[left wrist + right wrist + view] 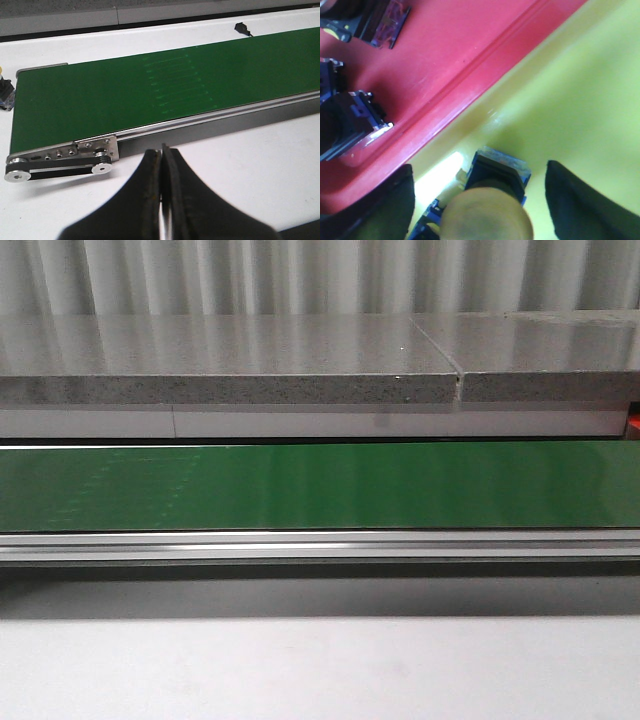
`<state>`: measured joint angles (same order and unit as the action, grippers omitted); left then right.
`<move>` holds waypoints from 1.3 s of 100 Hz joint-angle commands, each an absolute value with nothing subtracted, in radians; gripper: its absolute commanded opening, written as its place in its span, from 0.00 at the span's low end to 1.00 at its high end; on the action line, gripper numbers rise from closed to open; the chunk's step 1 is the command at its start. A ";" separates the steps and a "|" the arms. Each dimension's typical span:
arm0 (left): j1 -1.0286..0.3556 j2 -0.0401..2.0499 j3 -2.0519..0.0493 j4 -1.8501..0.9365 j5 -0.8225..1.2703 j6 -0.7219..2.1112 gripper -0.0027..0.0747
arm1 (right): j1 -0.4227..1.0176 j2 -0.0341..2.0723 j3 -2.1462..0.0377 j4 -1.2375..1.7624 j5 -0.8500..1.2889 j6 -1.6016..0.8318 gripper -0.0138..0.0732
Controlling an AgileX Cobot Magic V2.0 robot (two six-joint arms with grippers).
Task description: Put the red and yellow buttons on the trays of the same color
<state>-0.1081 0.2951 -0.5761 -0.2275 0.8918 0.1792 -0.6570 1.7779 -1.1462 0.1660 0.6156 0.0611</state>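
A yellow button is seen in the yellow tray, between the spread fingers of the right tool — untouched. The left tool is closed on nothing, above the desk. Buttons lie at ten o'clock in the red tray.

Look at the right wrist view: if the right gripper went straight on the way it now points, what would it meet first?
The right gripper, fingers spread apart, would most likely meet the yellow button lying between them, then the yellow tray beneath it. Depth is hard to judge here.

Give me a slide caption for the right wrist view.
Open right claw over a yellow button sitting in the yellow tray, red tray alongside.
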 commanded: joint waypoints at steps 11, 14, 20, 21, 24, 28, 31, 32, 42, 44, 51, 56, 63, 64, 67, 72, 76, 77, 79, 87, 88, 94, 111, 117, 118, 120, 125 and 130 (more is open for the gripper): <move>-0.113 0.305 -0.601 -0.251 0.822 0.178 0.01 | -0.661 1.657 -1.168 0.175 0.610 0.057 0.81; -0.113 0.305 -0.601 -0.251 0.822 0.178 0.01 | -0.661 1.635 -1.168 0.175 0.617 0.056 0.81; -0.113 0.305 -0.601 -0.251 0.822 0.178 0.01 | -0.661 1.599 -1.168 0.175 0.634 0.056 0.81; -0.113 0.305 -0.601 -0.251 0.822 0.178 0.01 | -0.661 1.589 -1.168 0.175 0.641 0.056 0.81; -0.113 0.305 -0.601 -0.251 0.822 0.178 0.01 | -0.658 1.570 -1.168 0.175 0.655 0.056 0.81; -0.113 0.305 -0.601 -0.251 0.822 0.178 0.01 | -0.655 1.542 -1.168 0.175 0.680 0.056 0.81; -0.113 0.305 -0.601 -0.251 0.822 0.178 0.01 | -0.650 1.523 -1.168 0.175 0.699 0.056 0.81; -0.113 0.305 -0.601 -0.251 0.822 0.178 0.01 | -0.649 1.518 -1.168 0.175 0.703 0.055 0.80; -0.113 0.305 -0.601 -0.251 0.822 0.178 0.01 | -0.621 1.450 -1.168 0.175 0.763 0.034 0.69; -0.113 0.305 -0.601 -0.251 0.822 0.178 0.01 | -0.612 1.438 -1.168 0.175 0.770 0.032 0.65; -0.113 0.305 -0.601 -0.251 0.822 0.178 0.01 | -0.579 1.398 -1.168 0.176 0.806 0.012 0.51; -0.113 0.305 -0.601 -0.251 0.822 0.178 0.01 | -0.548 1.373 -1.168 0.176 0.831 0.000 0.41; -0.113 0.305 -0.601 -0.251 0.822 0.178 0.01 | -0.496 1.343 -1.168 0.176 0.850 -0.010 0.28; -0.113 0.305 -0.601 -0.251 0.822 0.178 0.01 | -0.485 1.340 -1.168 0.176 0.851 -0.011 0.27; -0.113 0.305 -0.601 -0.251 0.822 0.178 0.01 | -0.462 1.330 -1.168 0.176 0.855 -0.011 0.21; -0.113 0.305 -0.601 -0.251 0.822 0.178 0.01 | -0.421 1.316 -1.168 0.176 0.866 -0.011 0.16; -0.113 0.305 -0.601 -0.251 0.822 0.178 0.01 | -0.387 1.306 -1.168 0.176 0.879 -0.011 0.10; -0.113 0.305 -0.601 -0.251 0.822 0.178 0.01 | -0.377 1.303 -1.168 0.176 0.882 -0.011 0.08; -0.113 0.305 -0.601 -0.251 0.822 0.178 0.01 | -0.366 1.300 -1.168 0.176 0.885 -0.011 0.08; -0.113 0.305 -0.601 -0.251 0.822 0.178 0.01 | -0.312 1.292 -1.168 0.176 0.898 -0.011 0.08; -0.113 0.305 -0.601 -0.251 0.822 0.178 0.01 | -0.302 1.290 -1.168 0.176 0.898 -0.011 0.08; -0.113 0.305 -0.601 -0.251 0.822 0.178 0.01 | -0.267 1.290 -1.168 0.176 0.906 -0.026 0.08; -0.113 0.305 -0.601 -0.251 0.822 0.178 0.01 | -0.157 1.290 -1.168 0.177 0.929 -0.066 0.08; -0.113 0.305 -0.601 -0.251 0.822 0.178 0.01 | -0.113 1.290 -1.168 0.172 0.928 -0.066 0.08; -0.113 0.305 -0.601 -0.251 0.822 0.178 0.01 | -0.108 1.290 -1.168 0.170 0.928 -0.066 0.08; -0.113 0.305 -0.601 -0.251 0.822 0.178 0.01 | -0.094 1.290 -1.168 0.164 0.927 -0.066 0.08; -0.113 0.305 -0.601 -0.251 0.822 0.178 0.01 | -0.060 1.290 -1.168 0.136 0.925 -0.061 0.08; -0.113 0.305 -0.601 -0.251 0.822 0.178 0.01 | -0.026 1.290 -1.168 0.096 0.922 -0.032 0.08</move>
